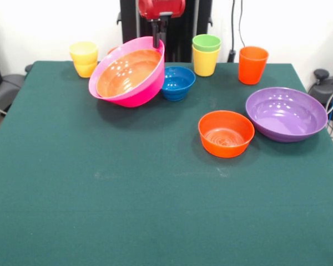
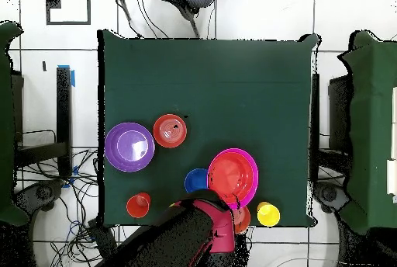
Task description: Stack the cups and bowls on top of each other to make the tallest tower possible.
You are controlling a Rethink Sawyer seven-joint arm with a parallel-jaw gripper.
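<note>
My gripper (image 1: pixel 157 40) comes down from the red arm and is shut on the far rim of the big pink bowl (image 1: pixel 127 75). The bowl is tilted toward the camera, with a wide orange bowl (image 1: pixel 129 72) nested inside it. In the overhead view the pink bowl (image 2: pixel 233 177) lies just beyond the arm (image 2: pixel 198 237). A small blue bowl (image 1: pixel 177 82) sits right beside the pink bowl. A light green cup (image 1: pixel 206 42) is stacked on a yellow cup (image 1: pixel 205 62). The taller orange cup (image 1: pixel 252 65), the wide purple bowl (image 1: pixel 286 113) and a small orange bowl (image 1: pixel 226 133) stand apart.
Another yellow cup (image 1: pixel 84 58) stands at the far left of the green table (image 1: pixel 100 210). A sliver of orange (image 1: pixel 112 50) shows behind the pink bowl. The overhead view shows an orange piece (image 2: pixel 242 219) there beside the yellow cup (image 2: pixel 268 214).
</note>
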